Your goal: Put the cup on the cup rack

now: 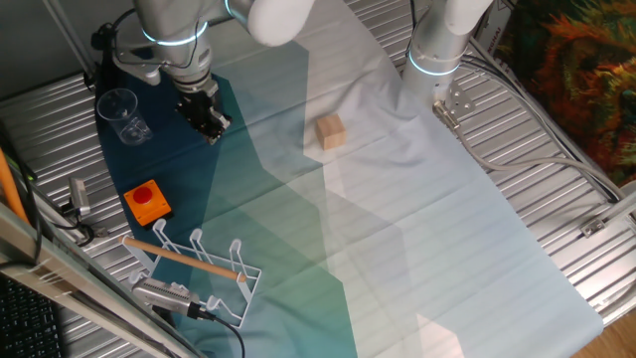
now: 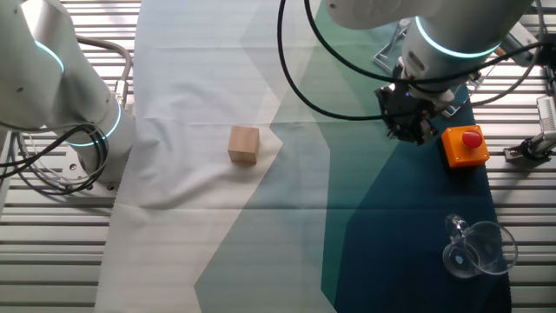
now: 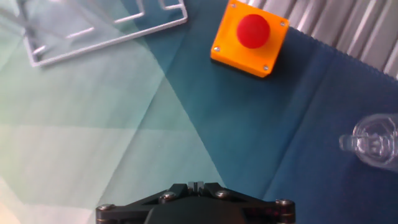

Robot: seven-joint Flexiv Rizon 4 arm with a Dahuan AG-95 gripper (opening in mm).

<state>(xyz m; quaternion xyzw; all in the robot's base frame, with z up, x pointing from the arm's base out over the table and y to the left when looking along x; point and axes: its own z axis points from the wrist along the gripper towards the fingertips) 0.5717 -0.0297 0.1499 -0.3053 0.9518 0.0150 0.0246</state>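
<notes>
The clear cup stands upright on the dark teal cloth at the far left; it also shows in the other fixed view and at the right edge of the hand view. The white wire cup rack with its wooden rod sits near the front left edge, and its base frame shows at the hand view's top left. My gripper hangs above the cloth just right of the cup, apart from it. Its fingertips are pressed together and shut, holding nothing.
An orange block with a red button lies between the cup and the rack. A tan wooden cube rests mid-table on the pale cloth. A second arm's base stands at the back right. Cables and a silver camera are by the rack.
</notes>
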